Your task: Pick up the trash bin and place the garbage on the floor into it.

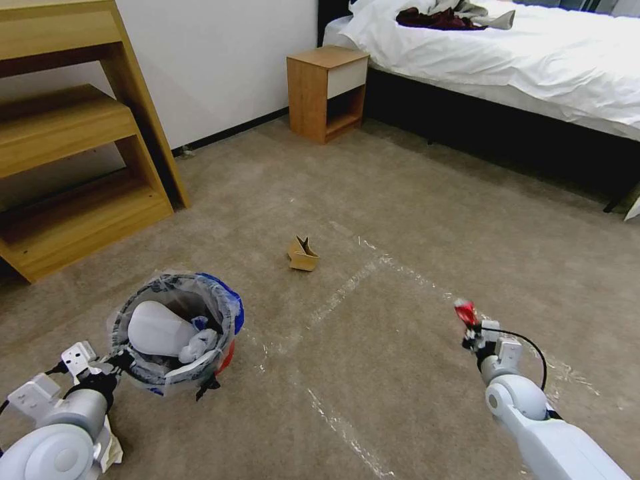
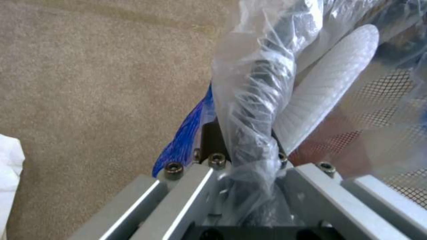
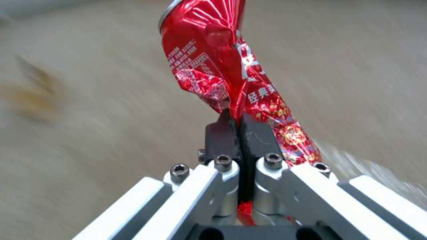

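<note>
The red trash bin, lined with a clear bag, hangs low at the left above the floor. My left gripper is shut on its bagged rim. Inside lie a white slipper and a white tissue wad; the slipper also shows in the left wrist view. At the right, my right gripper is shut on a crushed red drink can, held above the carpet. The can sticks out past the pinched fingers. A brown cardboard scrap lies on the floor ahead, between the arms.
A wooden shelf unit stands at the left wall. A wooden nightstand and a bed with white sheets line the back and right. Something white lies beneath my left arm. Tape strips cross the carpet.
</note>
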You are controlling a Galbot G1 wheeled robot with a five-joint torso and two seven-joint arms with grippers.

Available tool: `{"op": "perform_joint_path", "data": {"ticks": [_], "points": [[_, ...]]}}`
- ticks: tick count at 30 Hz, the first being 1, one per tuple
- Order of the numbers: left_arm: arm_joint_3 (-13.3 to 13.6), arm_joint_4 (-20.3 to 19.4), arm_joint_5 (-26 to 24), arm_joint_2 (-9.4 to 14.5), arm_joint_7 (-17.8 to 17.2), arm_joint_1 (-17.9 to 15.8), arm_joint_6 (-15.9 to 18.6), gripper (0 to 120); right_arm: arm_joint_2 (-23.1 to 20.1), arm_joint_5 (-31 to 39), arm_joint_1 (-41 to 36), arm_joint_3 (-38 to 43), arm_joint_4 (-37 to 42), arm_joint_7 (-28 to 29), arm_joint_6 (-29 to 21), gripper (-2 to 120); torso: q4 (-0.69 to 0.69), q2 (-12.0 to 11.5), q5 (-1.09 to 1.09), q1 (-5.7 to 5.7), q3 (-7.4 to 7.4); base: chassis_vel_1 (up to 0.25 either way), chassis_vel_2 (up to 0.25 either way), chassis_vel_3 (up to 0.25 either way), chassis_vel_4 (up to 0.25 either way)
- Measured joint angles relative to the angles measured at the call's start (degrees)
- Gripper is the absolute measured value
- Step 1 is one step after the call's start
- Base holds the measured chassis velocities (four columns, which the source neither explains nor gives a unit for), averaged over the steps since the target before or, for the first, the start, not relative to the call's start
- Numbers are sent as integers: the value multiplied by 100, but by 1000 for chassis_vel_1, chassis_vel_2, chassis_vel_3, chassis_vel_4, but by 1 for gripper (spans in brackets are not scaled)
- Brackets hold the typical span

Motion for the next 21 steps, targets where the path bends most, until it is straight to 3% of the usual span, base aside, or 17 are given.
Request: {"op": "perform_joint_path", "data": {"ticks": [1, 4, 5, 8, 13, 16, 21], "points": [[0, 0, 0, 0, 0, 0, 0, 1, 0, 0, 0, 0, 0, 0, 0, 0, 0, 0, 0, 0, 0, 0, 0, 0, 0], [10, -45, 7, -1, -17, 6, 23, 1, -142, 259, -41, -142, 495, -1019, 941, 0, 1, 0, 0, 0, 0, 0, 0, 0, 0], [10, -45, 7, -1, -17, 6, 23, 1, -142, 259, -41, -142, 495, -1019, 941, 0, 1, 0, 0, 0, 0, 0, 0, 0, 0], [35, -106, 13, 2, -40, 16, 52, 1, -332, 371, -21, -426, 1070, -1817, 1560, 0, 0, 0, 0, 0, 0, 0, 0, 0, 0], [56, -171, 12, 11, -74, 15, 102, 1, -564, 435, 136, -791, 1546, -2185, 1867, 0, 0, 0, 0, 0, 0, 0, 0, 0, 0], [88, -240, -5, 12, -103, 6, 184, 1, -946, 426, 574, -1317, 2004, -2436, 2067, 0, 1, 0, 0, 0, 0, 0, 0, 0, 0], [113, -247, -16, 25, -126, -31, 245, 1, -1369, 704, 1131, -1881, 2467, -2404, 1989, 0, 0, 0, 0, 0, 0, 0, 0, 0, 0]]}}
